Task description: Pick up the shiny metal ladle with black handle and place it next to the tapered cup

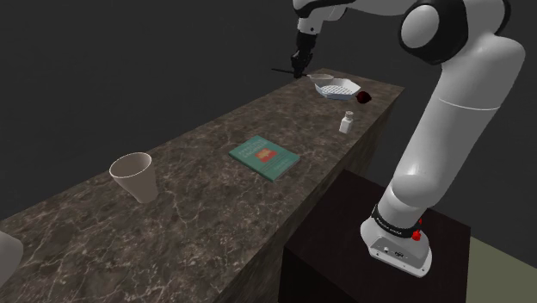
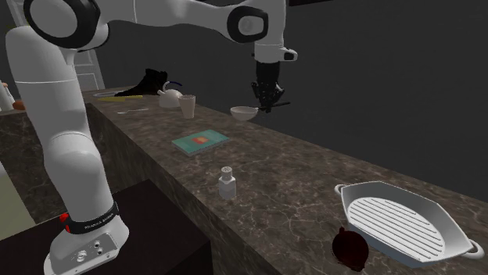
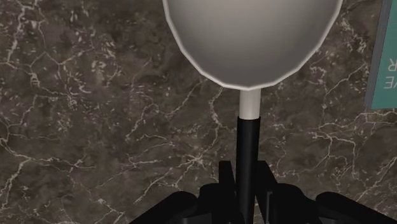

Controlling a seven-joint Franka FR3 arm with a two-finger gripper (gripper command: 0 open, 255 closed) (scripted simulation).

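entry: my claw [image 3: 248,191] is clamped on the ladle [image 3: 250,38]. in the wrist view the two black fingers [image 3: 224,186] press the black handle from either side, and the handle runs straight out from them to a short pale neck and then the round bowl, which looks plain grey-white. the ladle [image 2: 244,113] hangs lifted above the countertop [image 2: 297,168] with its handle roughly level, and the claw [image 2: 268,100] points straight down from the wrist. the claw [image 1: 299,71] and ladle [image 1: 320,79] are high over the middle stretch of the countertop [image 1: 198,202], well short of the pan [image 1: 337,88], on the side of the long edge away from my stand. the cup [image 1: 133,176] stands upright near the end opposite the pan, close to that same far long edge, well apart from the ladle. the cup [image 2: 187,105] is pale and narrows toward its base. a teal book [image 1: 264,157] lies flat about mid-countertop, and one edge of it [image 3: 383,57] shows beside the ladle bowl in the wrist view. a small white shaker [image 1: 347,122] stands upright by the long edge nearer my stand, between book and pan. the pan [image 2: 407,223] is white with a ribbed floor, and a dark red round item [image 2: 349,248] lies just beside it at the near edge. the countertop is dark veined stone.
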